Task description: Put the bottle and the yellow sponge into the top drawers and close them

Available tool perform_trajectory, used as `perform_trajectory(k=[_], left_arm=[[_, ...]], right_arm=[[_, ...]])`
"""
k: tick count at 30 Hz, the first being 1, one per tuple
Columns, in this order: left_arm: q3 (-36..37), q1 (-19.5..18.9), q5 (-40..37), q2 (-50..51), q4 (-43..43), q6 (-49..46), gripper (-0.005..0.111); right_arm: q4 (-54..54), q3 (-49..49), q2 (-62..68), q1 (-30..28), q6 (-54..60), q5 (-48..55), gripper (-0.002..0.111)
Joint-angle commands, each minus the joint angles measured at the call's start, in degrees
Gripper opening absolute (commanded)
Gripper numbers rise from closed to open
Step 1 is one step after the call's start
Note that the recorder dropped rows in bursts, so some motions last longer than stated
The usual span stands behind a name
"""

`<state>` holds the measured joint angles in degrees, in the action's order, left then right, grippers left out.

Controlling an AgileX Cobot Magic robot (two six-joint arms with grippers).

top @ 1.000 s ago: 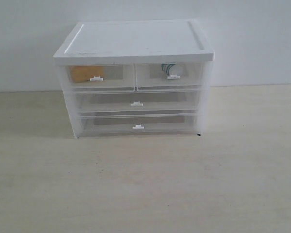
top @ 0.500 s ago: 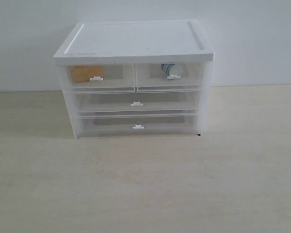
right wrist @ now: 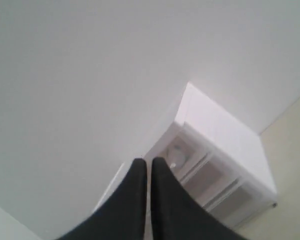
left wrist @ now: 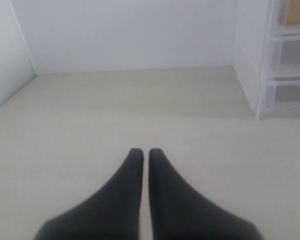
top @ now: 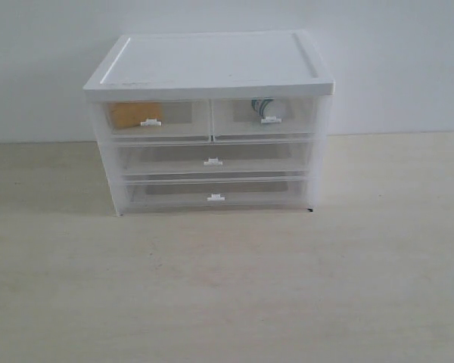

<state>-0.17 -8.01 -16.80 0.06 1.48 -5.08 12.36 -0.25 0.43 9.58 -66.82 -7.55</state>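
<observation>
On the pale wooden table (top: 227,287), the orange-yellow wedge sponge (top: 126,113) and small white pill bottle (top: 262,107) sat inside the closed translucent top drawers (top: 183,115), left gripper (left wrist: 141,152) and right gripper (right wrist: 145,162) fingers pressed together on nothing, so it looked finished, next just keep clear.

Pale table (top: 227,287) carries white drawer cabinet (top: 212,66)

Before me a white cabinet (top: 212,64) stands on the pale desk (top: 227,302), a white wall (top: 393,60) behind it; its two full-width drawers (top: 166,157), one above the other, sit pushed in.
</observation>
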Motion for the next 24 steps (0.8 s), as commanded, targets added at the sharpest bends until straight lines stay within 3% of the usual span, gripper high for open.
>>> perform_trajectory(k=[1, 6, 12, 24], left_arm=[[0.2, -0.1, -0.1, -0.1, 0.0, 0.7, 0.004], [0.2, -0.1, -0.1, -0.1, 0.0, 0.7, 0.004], [0.2, -0.1, -0.1, -0.1, 0.0, 0.7, 0.004], [0.2, -0.1, -0.1, -0.1, 0.0, 0.7, 0.004]], right_arm=[[-5.9, 0.3, -0.4, -3.7, 21.0, -0.9, 0.000], [-5.7, 0.3, -0.4, -3.8, 44.7, 4.8, 0.000], [-5.7, 0.3, -0.4, -3.8, 61.9, 19.3, 0.000], [-5.7, 0.3, -0.4, -3.8, 69.9, 25.7, 0.000]])
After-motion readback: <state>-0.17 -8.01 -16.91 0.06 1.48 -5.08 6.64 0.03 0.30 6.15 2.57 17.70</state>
